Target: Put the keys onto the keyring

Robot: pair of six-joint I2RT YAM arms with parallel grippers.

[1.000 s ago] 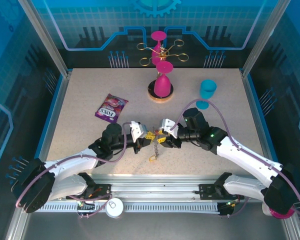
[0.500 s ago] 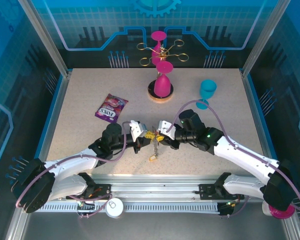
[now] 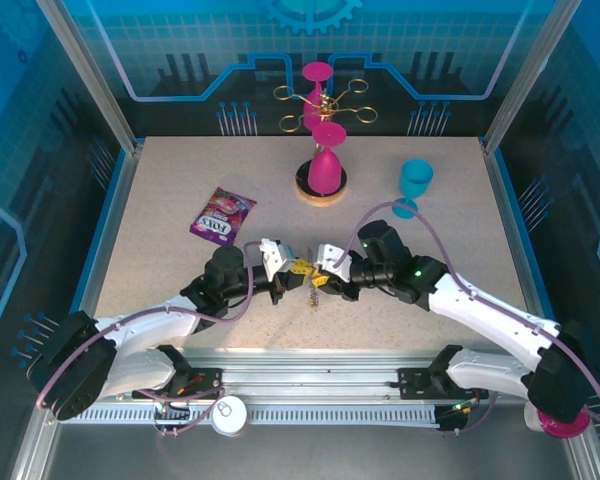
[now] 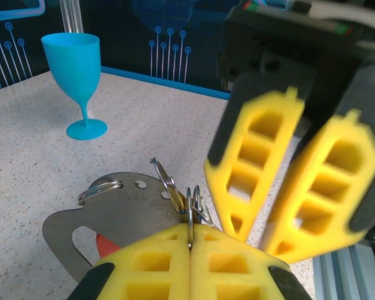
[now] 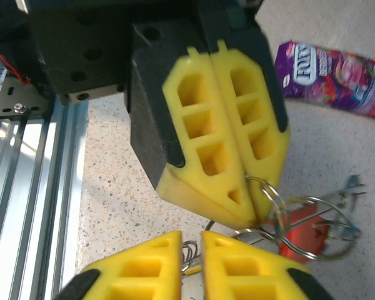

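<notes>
Left pincer (image 4: 190, 250) clamps the keys (image 4: 131, 200) by their rings; right pincer (image 5: 192, 250), parted, faces it; arms angle inward.

The keys (image 4: 169, 187) carry shiny steel wire rings beside a brushed metal plate (image 4: 125, 212); matt speckled table (image 4: 37, 187).

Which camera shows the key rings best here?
Left wrist: the key rings are close and sharp, pinched in the left gripper. Right wrist shows them softer, beside a red tag; the top view, as a speck.

Figure: speckled beige table (image 3: 160, 200), blue circuit-patterned walls (image 3: 180, 50), aluminium corner posts (image 3: 91, 70), metal rail (image 3: 320, 390) along the near edge.
</notes>
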